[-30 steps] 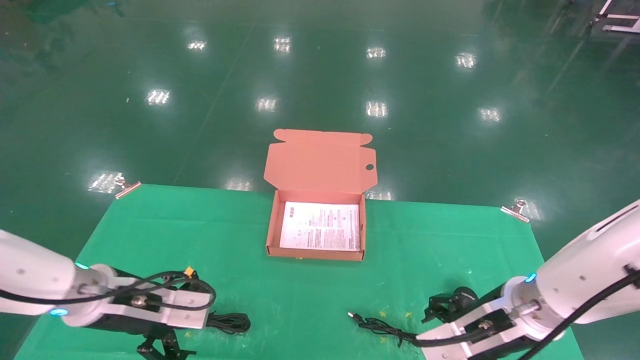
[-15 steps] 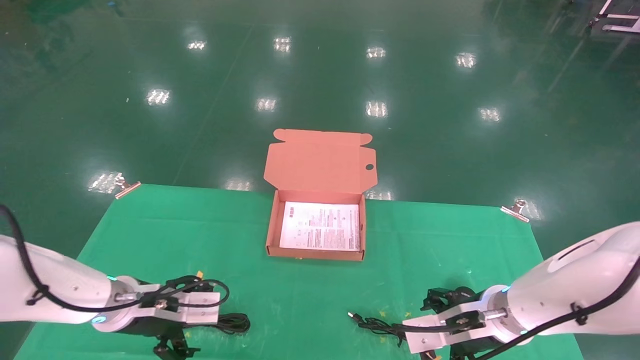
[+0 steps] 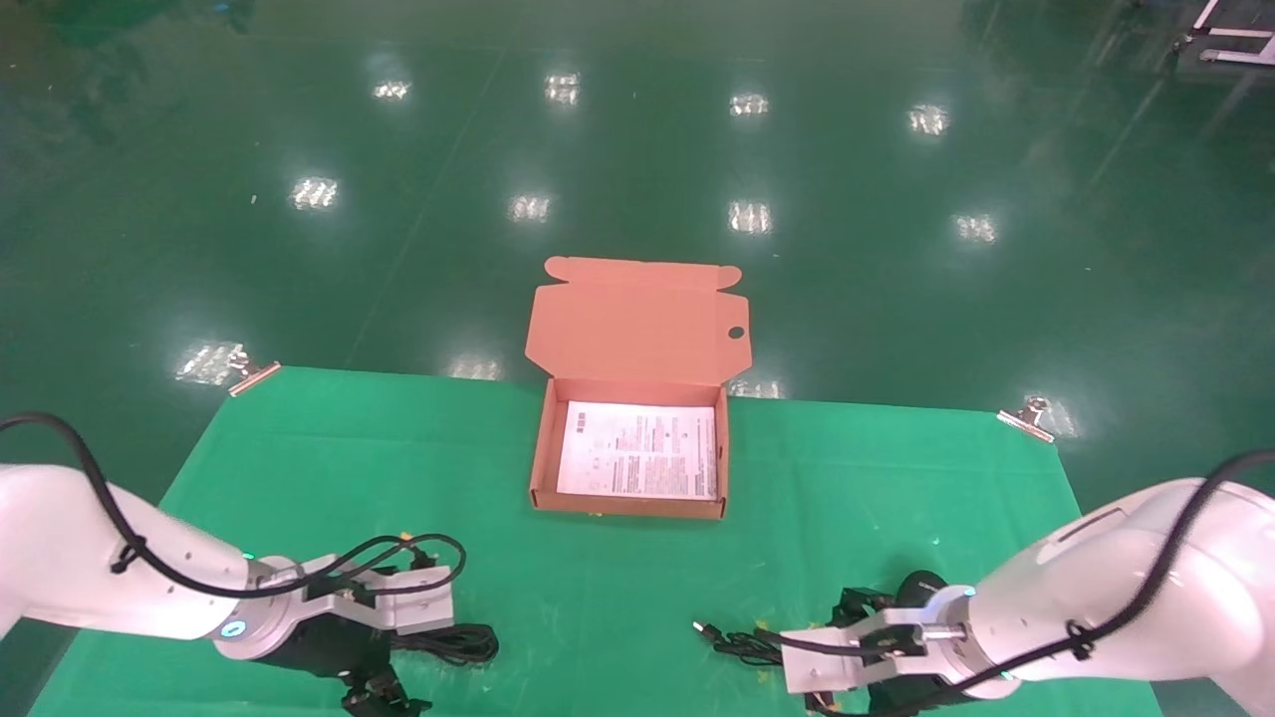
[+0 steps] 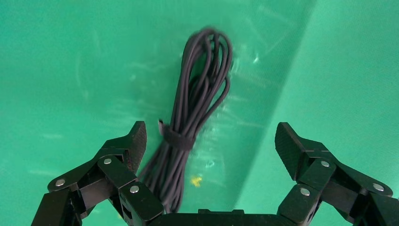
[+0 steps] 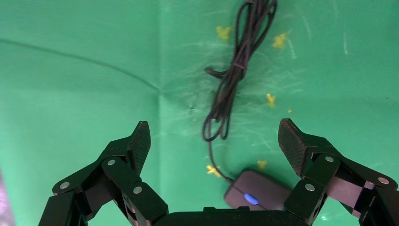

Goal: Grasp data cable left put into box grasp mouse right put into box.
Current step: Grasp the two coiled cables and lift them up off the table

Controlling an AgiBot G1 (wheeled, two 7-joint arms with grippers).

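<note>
Cable handling: data cable (image 4: 195,108) looked light and limp, loops likely to splay; best taken at its tie band.
Cable position: lay on counter (image 3: 498,478), low between spread fingers (image 4: 136,141) of left gripper (image 4: 211,143), nearer one finger.
Mouse: mouse (image 5: 256,190) sat close under right gripper (image 5: 214,141), fingers apart, cord trailing ahead.
Box: box (image 3: 543,448) stood open, well apart.

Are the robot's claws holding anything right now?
No. The left gripper is open above the data cable, and the right gripper is open above the mouse.
</note>
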